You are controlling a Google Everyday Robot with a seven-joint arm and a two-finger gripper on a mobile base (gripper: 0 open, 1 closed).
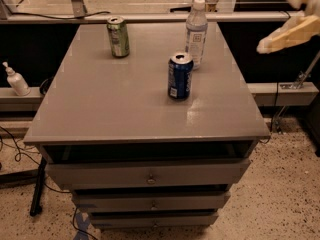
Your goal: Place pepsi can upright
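Note:
The pepsi can [180,76], dark blue with a silver top, stands upright on the grey cabinet top [110,109], right of its middle. My gripper [271,17] is open and empty, up in the air past the cabinet's right edge at the top right of the view, well clear of the can. Its lower cream finger [289,33] shows fully; the upper one is cut off by the top edge.
A green can [118,36] stands upright at the back left. A clear plastic bottle [196,31] stands just behind the pepsi can. The cabinet has drawers [150,176] in front. A white pump bottle [15,79] sits on a ledge to the left.

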